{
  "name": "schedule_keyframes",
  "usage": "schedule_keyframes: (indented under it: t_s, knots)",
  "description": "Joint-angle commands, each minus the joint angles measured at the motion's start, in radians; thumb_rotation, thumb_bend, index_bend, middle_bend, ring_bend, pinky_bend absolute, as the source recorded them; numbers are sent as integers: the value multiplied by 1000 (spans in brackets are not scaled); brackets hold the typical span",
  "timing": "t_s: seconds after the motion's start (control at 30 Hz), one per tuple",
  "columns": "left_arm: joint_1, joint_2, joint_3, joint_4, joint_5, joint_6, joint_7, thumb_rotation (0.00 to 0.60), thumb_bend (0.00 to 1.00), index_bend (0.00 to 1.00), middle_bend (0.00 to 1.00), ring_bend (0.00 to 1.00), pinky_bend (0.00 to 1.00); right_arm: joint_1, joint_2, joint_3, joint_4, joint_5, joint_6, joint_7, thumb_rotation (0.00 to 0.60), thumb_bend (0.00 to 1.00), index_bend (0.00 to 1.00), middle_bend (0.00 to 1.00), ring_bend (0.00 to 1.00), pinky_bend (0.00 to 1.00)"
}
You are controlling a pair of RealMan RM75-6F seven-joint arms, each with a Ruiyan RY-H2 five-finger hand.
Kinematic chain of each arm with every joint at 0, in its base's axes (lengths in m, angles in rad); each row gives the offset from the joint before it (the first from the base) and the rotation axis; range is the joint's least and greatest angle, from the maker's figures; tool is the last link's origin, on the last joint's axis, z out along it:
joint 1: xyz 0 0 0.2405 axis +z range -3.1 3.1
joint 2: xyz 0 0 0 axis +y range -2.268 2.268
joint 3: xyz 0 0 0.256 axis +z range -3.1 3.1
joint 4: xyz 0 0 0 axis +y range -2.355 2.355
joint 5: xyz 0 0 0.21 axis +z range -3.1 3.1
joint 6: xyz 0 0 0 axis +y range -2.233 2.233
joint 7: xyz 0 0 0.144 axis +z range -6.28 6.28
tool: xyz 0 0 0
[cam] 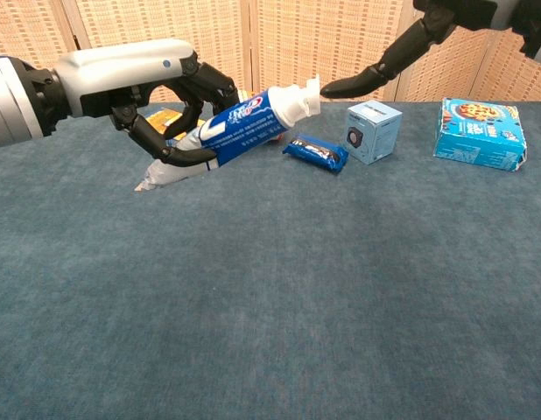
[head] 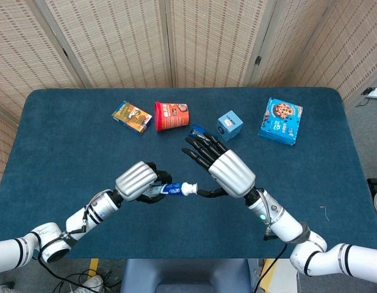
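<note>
Toothpaste tube (cam: 240, 129) is hanging above the table (head: 66, 134), gripped in the left hand (head: 137, 181), its cap end pointing at three o'clock toward the right hand's (head: 228, 173) spread, empty fingers (cam: 367, 79), and a loose grip could drop it.

A table (head: 66, 140) covered in dark blue cloth is carrying a row of goods along its far side: a small yellow-brown box (head: 132, 116), a red tub (head: 171, 116) lying on its side, a blue snack packet (cam: 315, 152), a light blue cube box (head: 229, 126) and a blue cookie box (head: 280, 121)
</note>
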Motion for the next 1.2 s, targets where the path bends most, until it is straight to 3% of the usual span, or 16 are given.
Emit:
schedule_keyframes:
  t_s: [0.03, 0.4, 0.57, 0.63, 0.87, 1.2]
  knots:
    - [0, -2, -4, -4, -7, -2, 12, 600, 595, 786, 843, 745, 517, 12, -13, 4, 9, 8, -12, 0, 457, 185, 0, 0, 0, 0]
    - [31, -15, -8, 30, -33, 37, -17, 600, 596, 786, 850, 754, 525, 11, 33, -20, -59, 1, -23, 84, 430, 186, 0, 0, 0, 0]
    - [47, -19, -20, 35, -45, 65, -90, 600, 596, 785, 857, 765, 531, 16, 29, -29, -67, -17, -21, 129, 230, 123, 0, 0, 0, 0]
    - [51, -22, -24, 38, -41, 79, -114, 600, 596, 785, 858, 766, 531, 21, 20, -30, -65, -16, -24, 146, 180, 94, 0, 0, 0, 0]
    - [58, -32, -35, 40, -22, 117, -161, 600, 596, 786, 861, 765, 530, 47, -27, -15, -39, -12, -26, 188, 144, 72, 0, 0, 0, 0]
    - [55, -51, -37, 55, -1, 133, -138, 600, 598, 791, 866, 765, 525, 93, -82, 13, 0, 2, -41, 237, 140, 66, 0, 0, 0, 0]
